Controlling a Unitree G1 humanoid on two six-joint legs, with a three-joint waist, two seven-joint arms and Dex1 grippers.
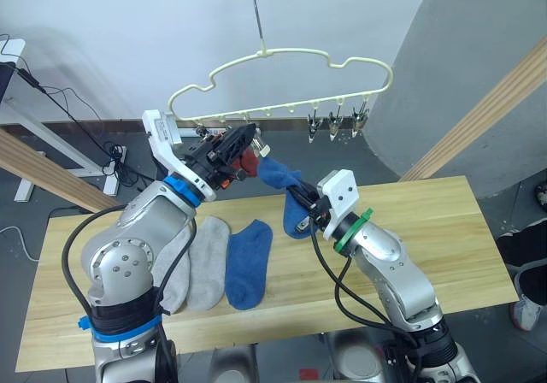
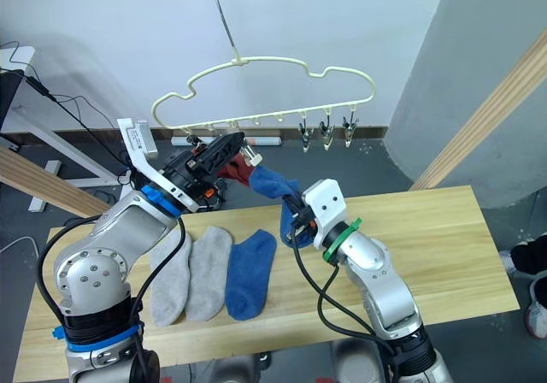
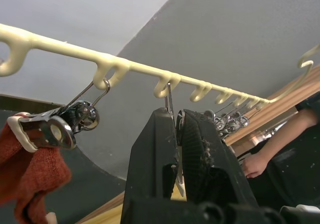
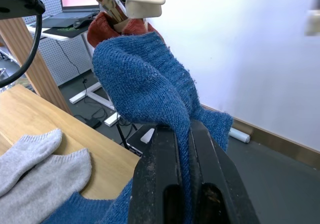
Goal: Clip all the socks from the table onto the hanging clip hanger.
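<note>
The right claw (image 4: 182,184) is clamped on a blue sock (image 4: 145,79), holding it up off the counter (image 1: 427,229). Just above and beyond it hangs a rust-red sock (image 3: 30,174) in a metal clip (image 3: 55,129) of the clip hanger (image 1: 291,58). The left claw (image 3: 177,149) pinches the neighbouring clip between its fingers. Below the left claw lie two grey socks (image 1: 205,259) and another blue sock (image 1: 250,263). A person's hand (image 3: 255,165) shows beyond the left claw.

Three socks (image 1: 214,263) lie side by side on the table's (image 1: 427,220) left half; the clip hanger (image 1: 282,84) hangs above its far edge, another sock (image 1: 286,186) raised between.
</note>
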